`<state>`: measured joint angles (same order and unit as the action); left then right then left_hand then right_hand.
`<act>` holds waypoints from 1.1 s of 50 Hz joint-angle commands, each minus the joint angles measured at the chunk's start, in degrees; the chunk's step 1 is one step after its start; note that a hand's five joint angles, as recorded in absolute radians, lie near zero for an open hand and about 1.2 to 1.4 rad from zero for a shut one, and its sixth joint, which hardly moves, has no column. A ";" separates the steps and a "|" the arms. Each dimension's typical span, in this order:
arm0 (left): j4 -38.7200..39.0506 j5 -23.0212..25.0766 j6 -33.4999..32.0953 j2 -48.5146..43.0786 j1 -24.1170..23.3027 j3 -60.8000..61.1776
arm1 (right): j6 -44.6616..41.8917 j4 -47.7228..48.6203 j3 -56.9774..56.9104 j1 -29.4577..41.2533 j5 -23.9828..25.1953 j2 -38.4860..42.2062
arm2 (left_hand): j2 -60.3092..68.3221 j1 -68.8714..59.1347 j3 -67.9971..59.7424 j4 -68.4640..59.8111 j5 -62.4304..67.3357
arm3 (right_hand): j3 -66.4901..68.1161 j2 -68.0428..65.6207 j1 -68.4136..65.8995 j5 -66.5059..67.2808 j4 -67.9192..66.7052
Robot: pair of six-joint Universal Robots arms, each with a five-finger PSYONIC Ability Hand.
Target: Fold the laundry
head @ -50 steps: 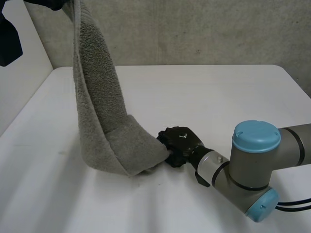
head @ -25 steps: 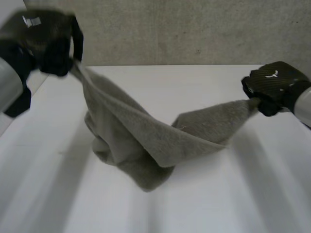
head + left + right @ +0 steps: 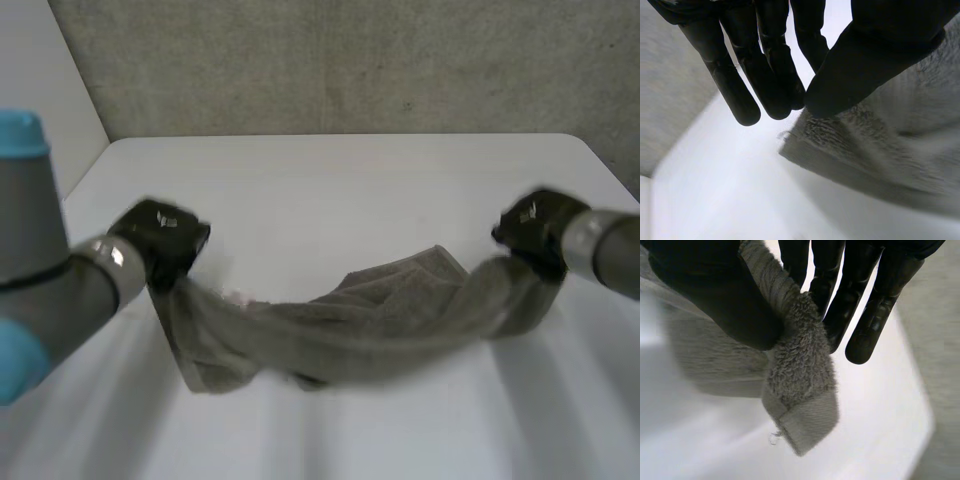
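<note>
White table (image 3: 340,180) w/ rough grey wall (image 3: 350,60) behind. At left, left arm (image 3: 50,290), grey w/ light-blue cap, ending in left hand (image 3: 162,240), clamped on left end of towel (image 3: 380,320): in left wrist view, thumb pressing terry edge against straight fingers (image 3: 765,75), corner poking out just past fingertips. Towel grey-green, thick looped pile, bunched lengthwise into loose rope-like band, strung btwn both hands; left part dropping into folded lump on table, mid sagging low w/ creased hump toward right, right end rising. At right, right hand (image 3: 535,228) pinching opposite corner: in right wrist view, thumb & fingers (image 3: 860,305) clamped on it, flat woven hem (image 3: 807,427) w/ stray thread hanging below grip.
</note>
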<state>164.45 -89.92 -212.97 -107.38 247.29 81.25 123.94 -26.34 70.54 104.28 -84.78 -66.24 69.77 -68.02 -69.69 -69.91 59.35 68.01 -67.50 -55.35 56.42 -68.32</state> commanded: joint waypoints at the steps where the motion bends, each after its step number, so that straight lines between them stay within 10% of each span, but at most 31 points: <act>1: 13.66 -1.84 0.80 -9.76 0.03 -31.70 | 5.68 22.67 -25.49 2.51 -6.53 6.99 | 10.23 -11.98 -10.31 -10.09 10.65 | 11.99 -12.50 -24.65 13.58 -11.68; 9: 33.89 -3.07 4.13 -6.72 -0.76 -41.97 | 10.18 54.62 -23.37 2.68 -6.19 1.92 | 10.23 -11.98 -10.31 -10.09 10.65 | 11.99 -12.50 -24.65 13.58 -11.68; 26: 36.82 -3.07 12.41 -0.72 0.56 -6.46 | 14.58 49.81 0.83 1.71 4.18 -0.91 | 10.23 -11.98 -10.31 -10.09 10.65 | 11.99 -12.50 -24.65 13.58 -11.68; 36: 45.78 -2.80 11.62 -8.89 1.79 12.34 | 15.11 44.28 12.33 1.01 8.32 10.59 | 10.23 -11.98 -10.31 -10.09 10.65 | 11.99 -12.50 -24.65 13.58 -11.68; 55: 22.05 -2.72 11.88 1.83 4.78 19.65 | 15.81 20.64 14.89 -1.89 8.40 2.95 | 10.23 -11.98 -10.31 -10.09 10.65 | 11.99 -12.50 -24.65 13.58 -11.68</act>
<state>193.63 -92.69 -201.20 -108.72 252.01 100.89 139.00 2.36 85.51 103.44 -76.64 -60.65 69.84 -68.30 -69.73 -69.93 59.55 68.30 -67.75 -55.35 56.76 -68.49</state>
